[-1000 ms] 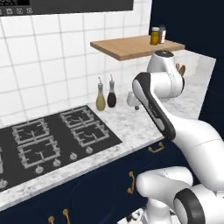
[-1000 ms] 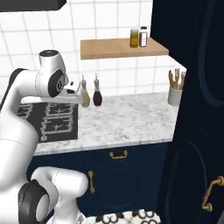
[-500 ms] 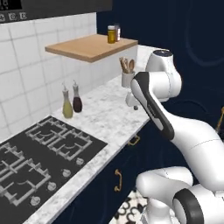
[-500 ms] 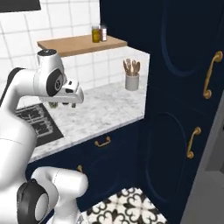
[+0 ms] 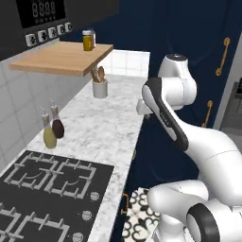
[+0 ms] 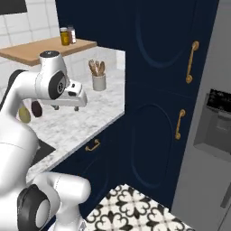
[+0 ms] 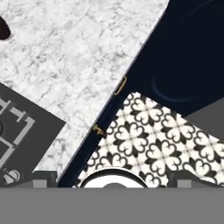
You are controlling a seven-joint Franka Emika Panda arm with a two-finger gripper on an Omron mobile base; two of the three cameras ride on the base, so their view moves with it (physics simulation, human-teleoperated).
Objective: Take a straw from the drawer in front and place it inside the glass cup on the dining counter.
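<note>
My gripper (image 6: 66,107) hangs open and empty above the marble worktop's front edge, fingers pointing down; it also shows beside the arm's upper joint (image 5: 144,112). In the hand view the gripper (image 7: 113,180) looks down on the worktop edge, with nothing between its fingertips. Below the worktop a navy drawer (image 6: 90,155) with a small brass handle (image 6: 93,145) is shut. Two such handles (image 7: 120,85) show along the cabinet front in the hand view. The straw, the glass cup and the dining counter are out of view.
A white crock of wooden utensils (image 5: 99,88) stands at the worktop's far end under a wooden shelf (image 5: 61,57). Two bottles (image 5: 53,130) and the black stove (image 5: 52,186) lie left. Tall navy doors (image 6: 158,90), a grey fridge (image 6: 212,131) and patterned floor tiles (image 6: 135,207) are right.
The whole picture has shifted: the base has turned right, so the stove slid away left and the tall doors and fridge came into view. The gripper stays open.
</note>
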